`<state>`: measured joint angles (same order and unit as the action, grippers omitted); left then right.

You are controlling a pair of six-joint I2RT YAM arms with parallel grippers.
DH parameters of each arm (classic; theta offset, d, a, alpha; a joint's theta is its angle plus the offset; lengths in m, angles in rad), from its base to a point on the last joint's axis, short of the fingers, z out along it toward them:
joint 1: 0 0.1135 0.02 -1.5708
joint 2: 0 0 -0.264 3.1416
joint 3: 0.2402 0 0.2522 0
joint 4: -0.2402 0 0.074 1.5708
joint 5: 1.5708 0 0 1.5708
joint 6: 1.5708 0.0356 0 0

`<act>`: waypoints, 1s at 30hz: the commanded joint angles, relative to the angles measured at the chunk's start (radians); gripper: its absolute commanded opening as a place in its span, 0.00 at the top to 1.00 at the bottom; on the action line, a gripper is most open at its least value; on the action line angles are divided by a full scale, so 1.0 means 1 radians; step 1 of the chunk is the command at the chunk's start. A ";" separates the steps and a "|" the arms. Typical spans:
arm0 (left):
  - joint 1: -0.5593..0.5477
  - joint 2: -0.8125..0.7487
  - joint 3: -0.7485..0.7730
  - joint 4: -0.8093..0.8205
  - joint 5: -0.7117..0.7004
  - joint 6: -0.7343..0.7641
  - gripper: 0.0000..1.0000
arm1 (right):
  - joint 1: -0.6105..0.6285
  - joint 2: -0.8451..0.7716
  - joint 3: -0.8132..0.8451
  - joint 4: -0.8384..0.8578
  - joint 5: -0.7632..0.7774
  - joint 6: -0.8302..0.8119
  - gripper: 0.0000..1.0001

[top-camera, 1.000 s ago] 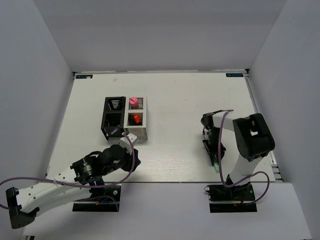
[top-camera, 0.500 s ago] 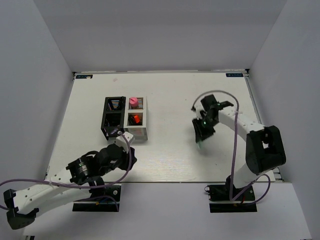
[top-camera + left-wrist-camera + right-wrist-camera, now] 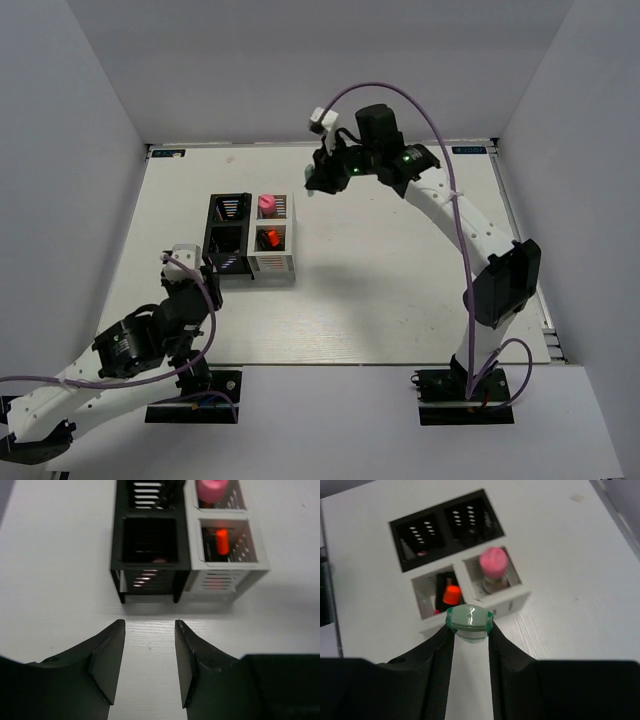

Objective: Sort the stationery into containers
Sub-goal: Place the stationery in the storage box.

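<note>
Within right claw (image 3: 470, 626), green-capped pen (image 3: 469, 618) pinched

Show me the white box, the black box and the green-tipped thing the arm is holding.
white box (image 3: 271, 268): top camera, on its slotted near wall.
black box (image 3: 150, 566): left wrist camera, on the near rim of its near compartment.
green-tipped pen (image 3: 470, 618): right wrist camera, on its rounded green end.

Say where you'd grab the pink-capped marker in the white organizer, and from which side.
The pink-capped marker stands upright in the white organizer, with walls all around its barrel. It is probably best to pinch the cap from straight above.
</note>
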<state>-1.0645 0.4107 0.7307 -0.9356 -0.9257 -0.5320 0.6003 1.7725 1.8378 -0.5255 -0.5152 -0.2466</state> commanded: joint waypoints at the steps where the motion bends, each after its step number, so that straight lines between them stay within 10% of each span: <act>1: -0.005 -0.013 0.027 -0.084 -0.179 -0.040 0.45 | 0.064 0.022 -0.017 0.152 -0.219 -0.065 1.00; 13: -0.005 -0.001 0.021 -0.149 -0.171 -0.074 0.45 | 0.208 0.307 0.109 0.585 -0.502 0.038 1.00; 30: -0.002 -0.010 -0.022 -0.101 -0.050 -0.028 0.45 | 0.282 0.571 0.276 0.553 -0.241 -0.043 1.00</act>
<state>-1.0645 0.3950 0.7109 -1.0607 -1.0016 -0.5724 0.8787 2.3154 2.0567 -0.0189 -0.8135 -0.2546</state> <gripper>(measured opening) 0.547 0.342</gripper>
